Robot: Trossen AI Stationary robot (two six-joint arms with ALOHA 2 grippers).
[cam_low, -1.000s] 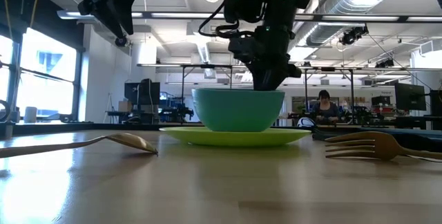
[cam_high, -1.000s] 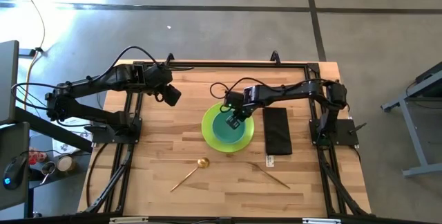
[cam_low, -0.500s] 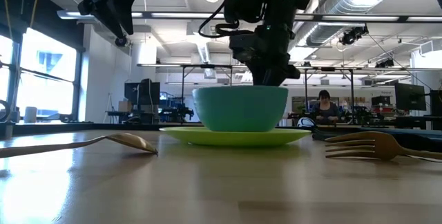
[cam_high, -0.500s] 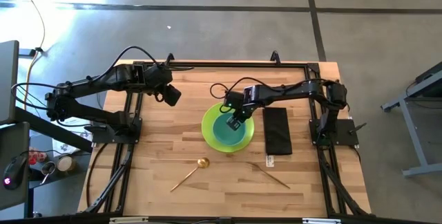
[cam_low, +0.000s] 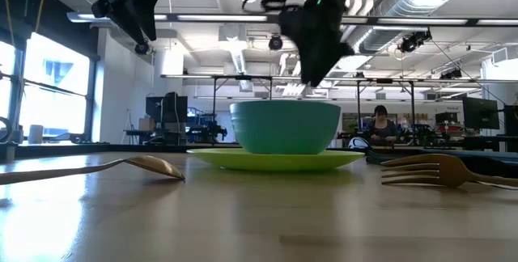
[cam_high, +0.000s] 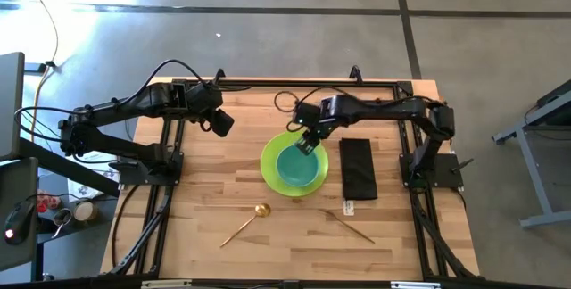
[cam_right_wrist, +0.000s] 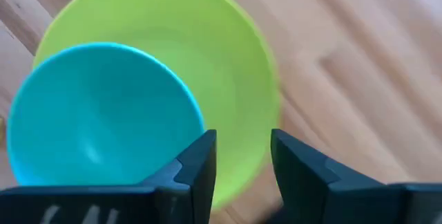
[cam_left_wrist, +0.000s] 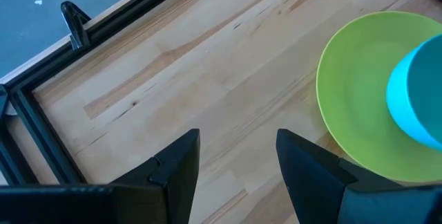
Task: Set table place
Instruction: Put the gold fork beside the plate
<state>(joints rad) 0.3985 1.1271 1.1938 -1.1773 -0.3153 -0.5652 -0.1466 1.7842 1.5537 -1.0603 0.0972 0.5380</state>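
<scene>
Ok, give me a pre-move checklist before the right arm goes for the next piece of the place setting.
1. Bowl seated on plate: ok, it sits upright on the plate in the low view.
2. Right end effector clear of the bowl: ok, open and raised above the rim.
3. Left end effector out of the way: ok, open, parked over the table left of the plate.
4. Fork and spoon reachable: ok, both lie flat on bare wood in front of the plate.
5. Napkin flat beside the plate: ok.
6. Knife present: cannot tell.

Bare table point(cam_high: 223, 169) left of plate point(cam_high: 270, 166); napkin point(cam_high: 358, 168) crowds its right.
</scene>
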